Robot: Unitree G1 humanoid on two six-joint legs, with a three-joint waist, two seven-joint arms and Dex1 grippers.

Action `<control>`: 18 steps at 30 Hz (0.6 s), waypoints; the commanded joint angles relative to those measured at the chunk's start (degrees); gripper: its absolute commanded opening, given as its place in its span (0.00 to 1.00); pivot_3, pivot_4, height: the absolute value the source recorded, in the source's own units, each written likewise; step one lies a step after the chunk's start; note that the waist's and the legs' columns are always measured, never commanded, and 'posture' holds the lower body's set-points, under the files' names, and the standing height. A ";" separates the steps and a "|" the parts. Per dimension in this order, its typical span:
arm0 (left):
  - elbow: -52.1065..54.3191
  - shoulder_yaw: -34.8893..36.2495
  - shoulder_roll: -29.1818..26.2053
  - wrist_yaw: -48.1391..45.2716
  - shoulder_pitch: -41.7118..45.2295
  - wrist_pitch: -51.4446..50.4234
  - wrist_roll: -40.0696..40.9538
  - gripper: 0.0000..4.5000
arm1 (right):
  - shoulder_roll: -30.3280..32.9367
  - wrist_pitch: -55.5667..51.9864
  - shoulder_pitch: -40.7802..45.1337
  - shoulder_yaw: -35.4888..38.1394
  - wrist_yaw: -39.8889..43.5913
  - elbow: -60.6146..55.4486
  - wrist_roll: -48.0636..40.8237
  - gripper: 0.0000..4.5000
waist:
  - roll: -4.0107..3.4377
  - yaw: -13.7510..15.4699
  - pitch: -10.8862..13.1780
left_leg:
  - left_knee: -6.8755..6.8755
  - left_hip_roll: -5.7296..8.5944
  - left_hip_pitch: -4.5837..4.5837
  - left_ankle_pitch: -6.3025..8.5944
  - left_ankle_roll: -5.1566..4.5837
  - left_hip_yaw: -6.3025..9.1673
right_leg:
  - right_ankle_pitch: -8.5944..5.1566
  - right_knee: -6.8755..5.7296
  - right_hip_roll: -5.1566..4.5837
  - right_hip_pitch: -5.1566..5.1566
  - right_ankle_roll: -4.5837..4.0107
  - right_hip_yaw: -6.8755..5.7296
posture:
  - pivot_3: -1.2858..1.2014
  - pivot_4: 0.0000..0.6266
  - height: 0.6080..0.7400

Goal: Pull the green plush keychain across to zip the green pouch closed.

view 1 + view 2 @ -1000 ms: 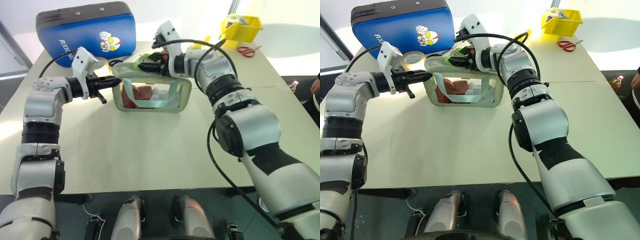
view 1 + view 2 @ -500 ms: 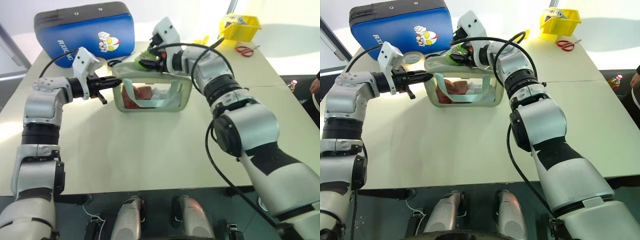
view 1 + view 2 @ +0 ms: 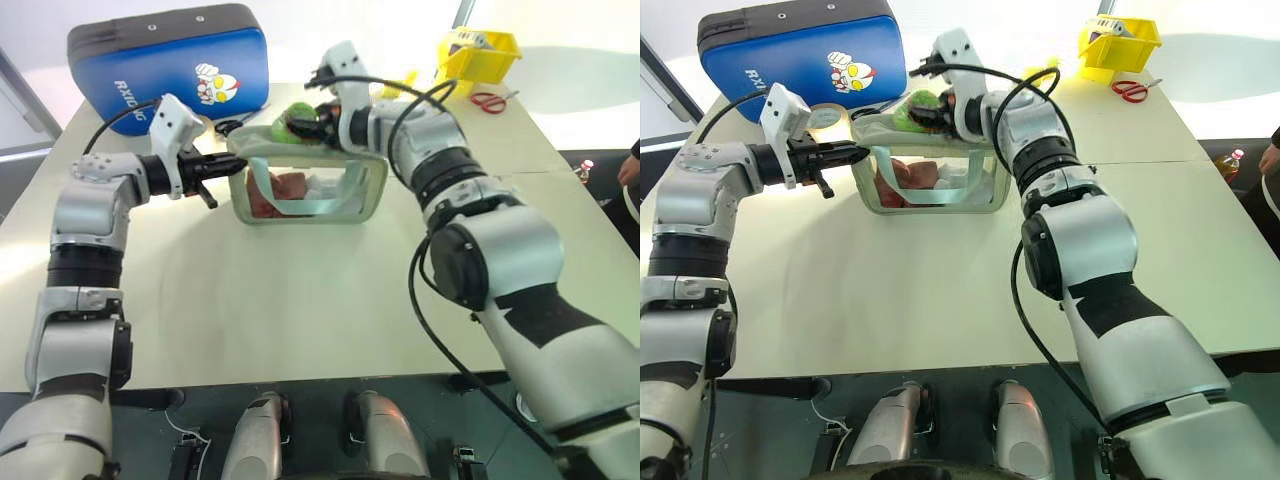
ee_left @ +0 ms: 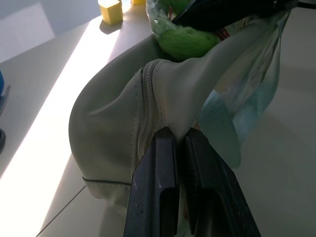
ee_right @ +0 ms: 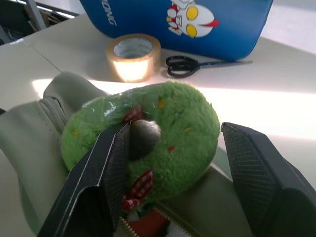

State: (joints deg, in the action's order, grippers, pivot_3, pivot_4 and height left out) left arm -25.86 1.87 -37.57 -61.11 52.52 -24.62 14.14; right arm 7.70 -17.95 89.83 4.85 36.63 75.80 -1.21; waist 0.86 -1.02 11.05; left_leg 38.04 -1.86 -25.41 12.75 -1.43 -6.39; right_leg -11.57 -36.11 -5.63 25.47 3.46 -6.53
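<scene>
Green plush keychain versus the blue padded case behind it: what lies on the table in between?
In the right wrist view, a tan tape roll and black-handled scissors lie between the green plush keychain and the blue padded case.

Both arms extended forward, hands near each other.
Left hand [image 3: 222,171] fingers pinched together; right hand [image 5: 170,163] fingers spread apart, wrist angled leftward.
</scene>
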 commanded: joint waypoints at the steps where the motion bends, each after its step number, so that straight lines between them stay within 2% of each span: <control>1: 0.97 0.03 -0.01 -0.33 1.43 0.65 0.28 0.00 | -0.60 -0.26 0.65 1.26 -0.54 -0.36 -0.66 0.61 | 0.01 0.02 0.00 | 0.00 0.00 0.01 0.00 0.00 0.00 | 0.00 0.00 0.00 -0.01 0.00 0.00 | 0.52 0.24 1.00; 3: 1.31 0.15 -0.19 -0.28 1.15 0.53 0.40 0.00 | -0.51 -0.24 1.08 1.91 0.48 -0.62 -1.28 0.46 | 0.01 0.01 0.00 | 0.00 0.00 0.02 0.00 -0.01 0.01 | 0.00 0.01 0.00 -0.02 0.00 0.00 | 0.52 0.24 1.00; 5: 1.51 0.29 -0.40 -0.25 0.79 0.52 0.46 0.00 | -0.24 0.23 1.45 2.05 1.00 -0.82 -1.12 0.27 | 0.01 -0.02 0.00 | 0.00 0.00 0.02 0.00 -0.01 0.01 | 0.00 0.01 0.00 -0.02 0.00 0.00 | 0.52 0.24 1.00; 7: 1.57 0.37 -0.50 -0.13 0.59 0.52 0.44 0.00 | 0.13 0.50 1.80 2.28 1.35 -0.97 -1.06 0.01 | 0.00 -0.03 0.00 | 0.00 0.00 0.02 0.01 -0.01 0.01 | 0.00 0.00 0.00 -0.02 0.00 0.00 | 0.52 0.24 1.00; 12: 2.05 0.51 -0.55 0.16 0.28 0.27 0.57 0.00 | 2.43 1.15 3.52 3.72 2.50 -2.33 -1.92 0.01 | 0.00 0.02 0.00 | 0.00 0.00 0.02 0.01 -0.01 0.02 | 0.00 0.01 0.00 -0.02 0.00 0.00 | 0.52 0.24 1.00; 18: 2.74 0.65 -0.60 0.14 -0.60 -0.13 0.91 0.00 | 7.87 4.75 2.61 0.89 3.83 -6.90 0.58 0.01 | 0.00 0.07 0.00 | 0.00 0.00 0.00 0.01 -0.02 0.02 | 0.00 0.03 0.00 -0.01 0.00 0.00 | 0.52 0.24 1.00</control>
State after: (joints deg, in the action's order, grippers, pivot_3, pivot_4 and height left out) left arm -24.79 1.82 -37.65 -60.93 52.05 -24.66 14.37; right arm 13.48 -14.41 90.80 6.12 39.89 72.58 -0.93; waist 0.86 -0.95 11.05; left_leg 38.04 -1.86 -25.41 12.76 -1.44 -6.37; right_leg -11.57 -36.08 -5.63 25.46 3.46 -6.53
